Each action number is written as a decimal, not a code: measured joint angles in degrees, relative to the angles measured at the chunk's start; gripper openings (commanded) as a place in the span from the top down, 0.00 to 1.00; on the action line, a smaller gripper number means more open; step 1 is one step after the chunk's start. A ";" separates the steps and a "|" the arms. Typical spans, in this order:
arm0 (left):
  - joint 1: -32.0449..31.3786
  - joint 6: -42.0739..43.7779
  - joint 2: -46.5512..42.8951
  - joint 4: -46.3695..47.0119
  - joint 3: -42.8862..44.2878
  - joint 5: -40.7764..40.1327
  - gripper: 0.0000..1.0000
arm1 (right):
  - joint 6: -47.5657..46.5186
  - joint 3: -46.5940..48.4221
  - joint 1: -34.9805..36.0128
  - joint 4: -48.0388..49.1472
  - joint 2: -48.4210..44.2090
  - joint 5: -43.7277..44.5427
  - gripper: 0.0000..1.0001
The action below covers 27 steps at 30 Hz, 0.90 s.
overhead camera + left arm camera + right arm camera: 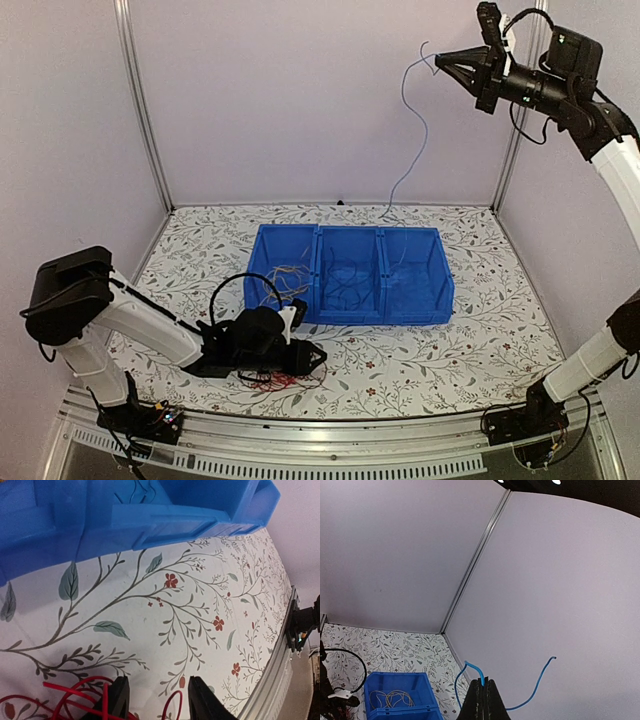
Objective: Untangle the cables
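My right gripper [440,58] is raised high at the back right, shut on a thin blue cable [420,120] that hangs down. In the right wrist view the blue cable [535,690] is pinched between the closed tips of that gripper [483,682]. My left gripper [318,355] lies low on the table in front of the bin, beside a heap of red cables [270,380]. In the left wrist view its jaws [159,700] stand apart; a red loop [172,705] lies between them, ungripped, with more red cables [65,695] at the left finger.
A blue bin [440,300] with three compartments sits mid-table; yellow-tan wires [285,280] lie in its left compartment and dark wires [345,280] in the middle one. The bin's front wall [125,515] is just ahead of the left gripper. Walls enclose the table's back and sides.
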 measured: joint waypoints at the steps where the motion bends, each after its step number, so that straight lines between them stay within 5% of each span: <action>1: -0.09 0.17 -0.35 0.00 -0.22 -0.15 0.60 | 0.20 0.26 0.42 0.04 0.90 -0.28 1.00; 14: -0.26 1.05 -1.73 0.00 -1.25 -1.11 0.59 | 1.33 0.00 5.16 1.09 4.66 -0.48 1.00; 27: -0.28 1.20 -1.79 0.00 -2.12 -1.38 0.59 | 1.68 -14.53 7.13 4.68 6.29 -0.44 1.00</action>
